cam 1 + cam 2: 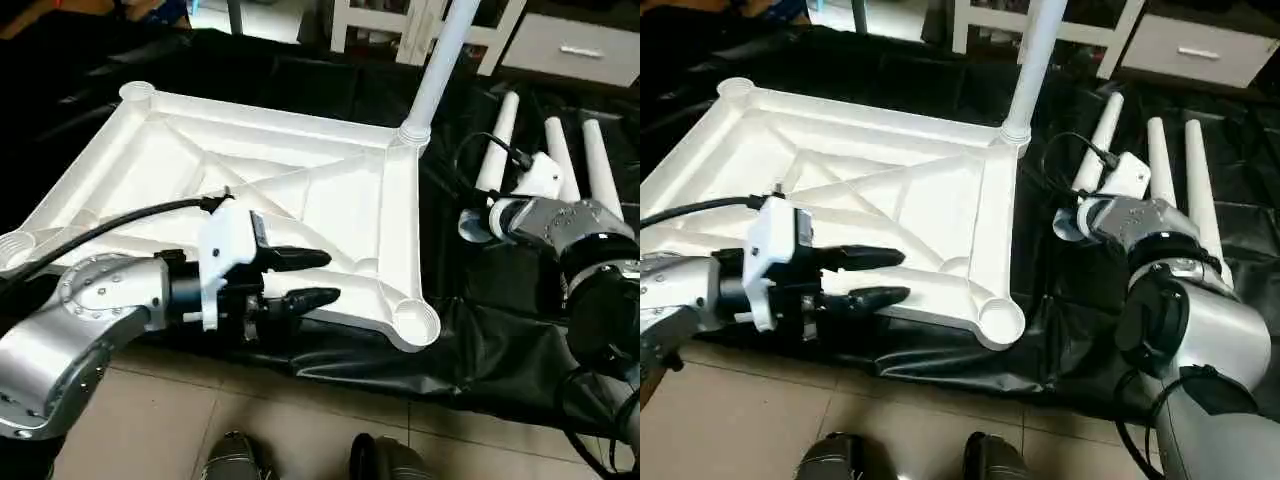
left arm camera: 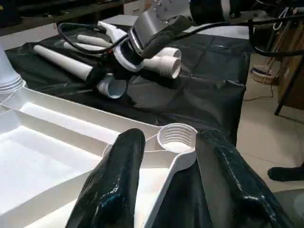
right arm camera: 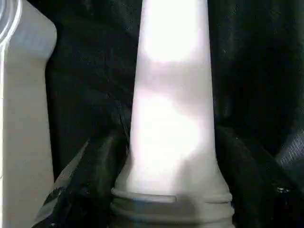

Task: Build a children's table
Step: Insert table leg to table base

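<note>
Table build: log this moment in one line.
one leg upright in socket | right tool around loose leg | left tool open over tabletop

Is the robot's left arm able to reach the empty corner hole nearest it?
Probably yes. The left tool is open and hovers over the tabletop, and the near corner socket lies just ahead with nothing between.

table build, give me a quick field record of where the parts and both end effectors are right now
top: upside down on black sheet, ribs up
fitted leg: one, upright in far right socket
loose legs: three lying on the sheet right of the top
empty sockets: three, including near right one
left end effector: open, over the top's near edge, holding nothing
right end effector: fingers either side of a loose leg's wide end
</note>
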